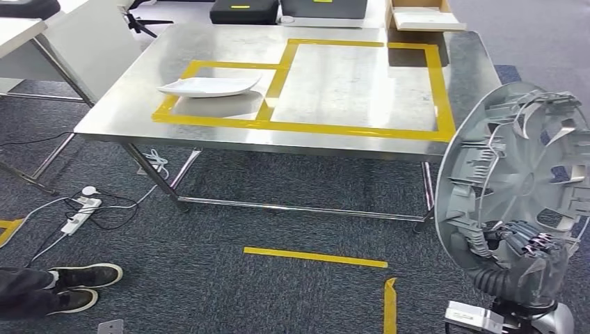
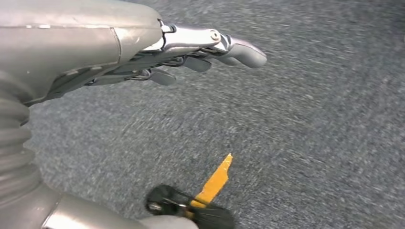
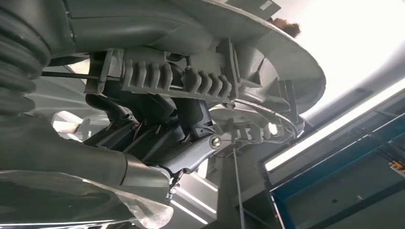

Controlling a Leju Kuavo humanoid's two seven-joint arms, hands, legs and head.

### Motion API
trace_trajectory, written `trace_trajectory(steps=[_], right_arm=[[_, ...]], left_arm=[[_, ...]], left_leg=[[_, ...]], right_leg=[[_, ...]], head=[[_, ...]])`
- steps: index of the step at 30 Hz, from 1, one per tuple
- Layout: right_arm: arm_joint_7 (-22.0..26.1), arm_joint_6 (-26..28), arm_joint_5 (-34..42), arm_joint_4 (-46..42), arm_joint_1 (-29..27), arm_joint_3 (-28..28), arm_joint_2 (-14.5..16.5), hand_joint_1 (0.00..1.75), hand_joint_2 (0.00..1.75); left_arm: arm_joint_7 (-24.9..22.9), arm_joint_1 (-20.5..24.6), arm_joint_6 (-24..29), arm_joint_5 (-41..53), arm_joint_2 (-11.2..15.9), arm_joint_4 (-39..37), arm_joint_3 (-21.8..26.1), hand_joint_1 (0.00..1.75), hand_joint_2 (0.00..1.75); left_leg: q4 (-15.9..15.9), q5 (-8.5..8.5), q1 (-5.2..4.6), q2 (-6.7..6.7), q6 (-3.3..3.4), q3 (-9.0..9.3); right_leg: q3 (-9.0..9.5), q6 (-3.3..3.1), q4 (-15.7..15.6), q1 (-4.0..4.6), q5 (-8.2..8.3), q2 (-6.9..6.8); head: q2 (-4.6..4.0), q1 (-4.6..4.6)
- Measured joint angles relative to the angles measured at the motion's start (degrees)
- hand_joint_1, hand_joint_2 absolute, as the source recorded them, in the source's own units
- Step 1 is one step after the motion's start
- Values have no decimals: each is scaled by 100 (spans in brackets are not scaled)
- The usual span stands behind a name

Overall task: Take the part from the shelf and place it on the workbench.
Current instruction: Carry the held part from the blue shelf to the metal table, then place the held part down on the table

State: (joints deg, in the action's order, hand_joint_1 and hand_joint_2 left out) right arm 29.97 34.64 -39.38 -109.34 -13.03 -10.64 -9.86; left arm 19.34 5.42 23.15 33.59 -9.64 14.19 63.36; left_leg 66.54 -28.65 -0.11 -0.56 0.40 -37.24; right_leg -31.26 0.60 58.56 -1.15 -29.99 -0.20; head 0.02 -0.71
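The part is a round silver wheel cover (image 1: 515,174) with ribs and clips on the side facing me. My right hand (image 1: 518,250) grips its lower rim and holds it upright, off the front right corner of the steel workbench (image 1: 229,132). In the right wrist view the dark fingers (image 3: 157,124) curl round the cover's ribbed edge (image 3: 191,78). My left hand (image 2: 191,47) hangs over the grey carpet with its fingers stretched out and nothing in them.
Yellow tape frames (image 1: 362,129) mark the bench top, and a white plate-like part (image 1: 209,86) lies in the smaller left frame. Black cases (image 1: 243,10) and a cardboard box (image 1: 421,15) stand at the back. A person's shoes (image 1: 80,285), a power strip (image 1: 80,212) and floor tape (image 1: 313,257) lie on the carpet.
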Motion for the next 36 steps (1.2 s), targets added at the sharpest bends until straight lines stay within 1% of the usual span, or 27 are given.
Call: trace_trajectory(steps=[1,2,5,7,8,10,11,12,13,15,16,17,18,20,22,23,25,26,27,28,29,30,31,32,33,34,36], right_arm=[[-1,2,-10,-1,2,4,1,175,175],[-1,4,-14,-1,2,8,2,175,175],[-8,15,-32,-1,1,13,3,175,175],[-21,19,-49,1,3,14,3,175,175],[-25,21,-55,2,3,15,3,175,175],[-29,25,-68,7,2,15,3,175,175],[-32,28,-72,13,-2,15,3,175,175],[-37,31,-74,20,-5,16,3,175,175],[-42,33,-73,27,-6,16,3,175,175],[-46,36,-74,38,-4,17,3,175,175],[-45,36,-78,41,0,16,3,175,175],[-45,37,-83,43,3,16,3,175,175],[-49,39,-90,45,4,16,3,175,175],[-75,49,-128,50,-2,17,3,175,175],[-107,62,-195,54,-2,19,3,175,175],[-116,68,-225,54,2,19,3,175,175],[-122,74,-252,55,7,19,3,175,175],[-125,74,-255,57,6,18,3,175,175],[-129,74,-255,60,3,18,3,175,175],[-134,74,-255,62,1,18,3,175,175],[-139,74,-254,63,0,17,3,175,175],[-143,74,-254,63,2,18,3,175,175],[-145,75,-255,63,3,18,3,175,175],[-146,78,-255,63,6,19,3,175,175],[-148,81,-256,64,8,19,3,175,175],[-148,84,-257,64,9,18,3,175,175],[-150,87,-257,63,11,17,3,175,175]], left_arm=[[0,3,1,7,0,0,-1,0,175],[0,7,1,16,0,0,-1,0,175],[-5,7,5,29,-2,0,-2,0,175],[-12,1,7,29,-5,0,-2,0,175],[-13,5,7,30,-5,0,-2,0,175],[-13,13,7,31,-5,0,-2,0,175],[-13,12,7,31,-8,0,-2,0,175],[-13,7,7,31,-11,0,-2,0,175],[-13,2,7,31,-13,0,-2,0,175],[-13,-3,7,31,-16,0,-2,0,175],[-13,1,6,31,-16,0,-2,0,175],[-13,6,5,31,-16,0,-2,0,175],[-13,9,3,32,-15,0,-2,0,175],[-13,14,-1,33,-13,0,-2,0,175],[-13,19,-3,34,-7,0,-2,0,175],[-13,23,-4,35,-5,0,-2,0,175],[-13,24,-6,35,-10,0,-2,0,175],[-13,19,-7,35,-11,0,-2,0,175],[-13,12,-7,35,-11,0,-2,0,175],[-13,6,-7,35,-11,0,-2,0,175],[-13,2,-7,35,-10,0,-2,0,175],[-13,0,-7,35,-8,0,-2,0,175],[-13,3,-7,35,-6,0,-2,0,175],[-13,9,-7,35,-4,0,-2,0,175],[-13,14,-7,36,-4,0,-3,0,175],[-13,17,-7,37,-4,0,-3,0,175],[-13,10,-7,36,-6,0,-3,0,175]], left_leg=[[-347,127,-16,5,34,155],[-576,173,-31,10,59,256],[-749,131,-44,17,107,316],[-832,150,-21,18,163,370],[-864,156,-10,19,191,395],[-869,140,-21,19,230,414],[-868,128,-27,18,239,423],[-866,113,-30,17,242,438],[-863,94,-29,15,237,460],[-849,38,-24,9,205,519],[-826,4,-33,4,178,536],[-811,-20,-42,0,150,543],[-801,-35,-52,-3,124,542],[-803,-52,-57,-6,78,545],[-676,-145,-49,0,18,518],[-464,-256,-40,3,-15,429],[272,-556,-13,9,-65,55],[626,-656,-1,9,-78,-149],[833,-660,6,10,-81,-289],[826,-549,8,10,-75,-331],[596,-340,8,10,-59,-263],[213,-86,5,11,-32,-122],[-153,89,-8,13,-5,29],[-453,186,-19,16,19,156],[-628,207,-33,18,37,228],[-672,162,-47,19,51,251],[-747,152,-41,17,89,285]], right_leg=[[13,18,1,7,-17,1],[14,42,0,13,-28,0],[10,140,-31,12,-44,-10],[-55,189,100,6,-149,-4],[-176,203,335,5,-272,3],[-591,222,1094,4,-573,11],[-789,234,1414,3,-648,11],[-908,244,1558,3,-619,11],[-907,250,1463,1,-470,10],[-625,254,762,-8,-27,9],[-443,248,397,-7,113,10],[-316,227,156,-5,177,14],[-254,202,54,3,163,20],[-229,129,33,7,139,28],[-185,63,12,-12,124,22],[-154,31,1,-25,112,16],[-107,-13,0,-22,73,3],[-86,-23,0,-17,53,1],[-61,-26,0,-14,32,3],[-30,-26,0,-12,10,7],[6,-20,0,-11,-14,12],[45,-10,0,-11,-42,15],[73,11,0,-3,-72,16],[89,40,-1,3,-97,17],[95,73,-5,7,-115,16],[96,108,-18,8,-123,14],[114,169,-44,-3,-144,8]], head=[[0,1],[0,2],[0,6],[0,19],[0,29],[0,43],[0,44],[0,45],[0,46],[0,47],[0,50],[0,49],[0,49],[0,46],[0,27],[0,15],[0,-8],[0,-5],[0,-7],[0,-7],[0,-6],[0,-7],[0,-5],[0,-5],[0,-1],[0,1],[0,5]])
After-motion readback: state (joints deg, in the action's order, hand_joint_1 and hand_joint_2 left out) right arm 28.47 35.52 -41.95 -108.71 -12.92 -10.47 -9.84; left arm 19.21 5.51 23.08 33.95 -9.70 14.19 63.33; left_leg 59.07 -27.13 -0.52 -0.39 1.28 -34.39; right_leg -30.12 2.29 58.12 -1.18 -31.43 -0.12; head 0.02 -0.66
